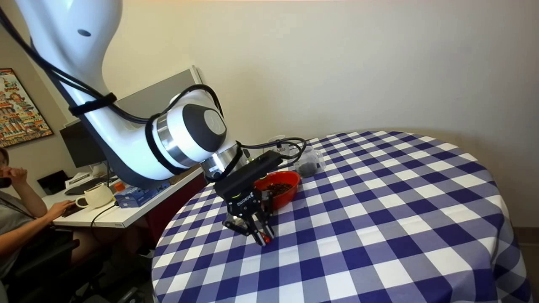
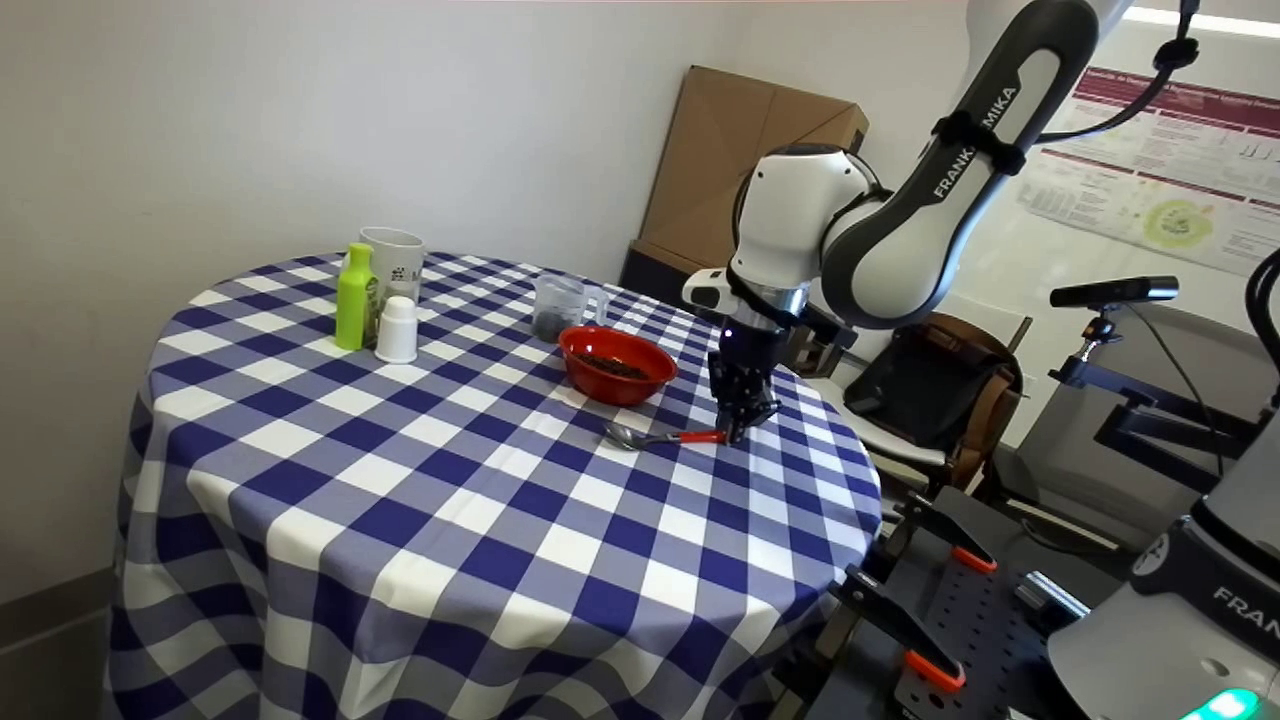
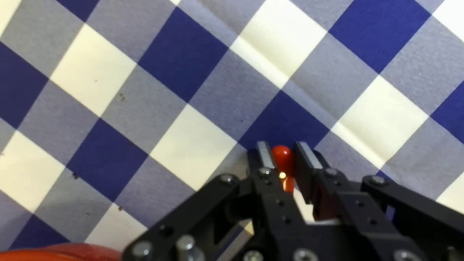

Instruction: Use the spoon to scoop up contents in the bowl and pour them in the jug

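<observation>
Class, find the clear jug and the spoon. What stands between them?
The red bowl stands between the clear jug and the spoon, seen in an exterior view. The wrist view shows no jug.

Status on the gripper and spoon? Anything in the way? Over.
Gripper closed on the spoon, at its handle end. Spoon beside the red bowl, not in it. Red bowl's rim likely first thing to clear.

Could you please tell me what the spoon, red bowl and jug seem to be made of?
Spoon: head silvery and shiny, likely polished metal; red handle probably glossy plastic, with a highlight in the wrist view. Red bowl: probably glossy plastic, judging by its even colour and sheen. Jug: clear plastic or glass, I cannot tell which; its dark contents show through it.
</observation>
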`<control>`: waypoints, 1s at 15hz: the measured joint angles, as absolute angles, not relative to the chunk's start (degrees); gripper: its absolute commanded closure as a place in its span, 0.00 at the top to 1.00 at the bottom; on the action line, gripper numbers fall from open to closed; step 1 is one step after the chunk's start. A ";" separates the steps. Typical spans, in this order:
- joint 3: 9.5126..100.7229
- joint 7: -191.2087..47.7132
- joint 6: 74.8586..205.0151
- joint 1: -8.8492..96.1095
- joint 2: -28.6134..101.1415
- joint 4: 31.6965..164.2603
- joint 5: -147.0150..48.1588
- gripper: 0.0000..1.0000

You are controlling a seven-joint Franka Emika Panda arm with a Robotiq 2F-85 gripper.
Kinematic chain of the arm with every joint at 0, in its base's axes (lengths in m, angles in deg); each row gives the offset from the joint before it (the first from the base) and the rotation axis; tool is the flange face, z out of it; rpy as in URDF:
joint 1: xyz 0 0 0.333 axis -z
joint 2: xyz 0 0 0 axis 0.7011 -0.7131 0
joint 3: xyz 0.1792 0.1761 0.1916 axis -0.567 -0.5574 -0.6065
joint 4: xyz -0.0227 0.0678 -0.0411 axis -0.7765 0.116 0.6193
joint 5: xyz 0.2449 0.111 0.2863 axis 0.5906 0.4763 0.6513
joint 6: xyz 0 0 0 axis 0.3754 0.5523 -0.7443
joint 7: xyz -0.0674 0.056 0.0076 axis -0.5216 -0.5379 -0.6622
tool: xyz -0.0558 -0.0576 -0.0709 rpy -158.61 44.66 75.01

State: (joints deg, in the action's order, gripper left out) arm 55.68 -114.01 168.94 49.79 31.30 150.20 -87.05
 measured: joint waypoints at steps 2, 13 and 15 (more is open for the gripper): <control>55.55 -114.01 169.71 49.84 31.32 150.33 -87.05 0.05; 33.65 -138.13 167.71 62.69 38.43 150.32 -61.31 0.05; 31.52 -142.87 165.58 62.42 40.02 148.77 -53.15 0.05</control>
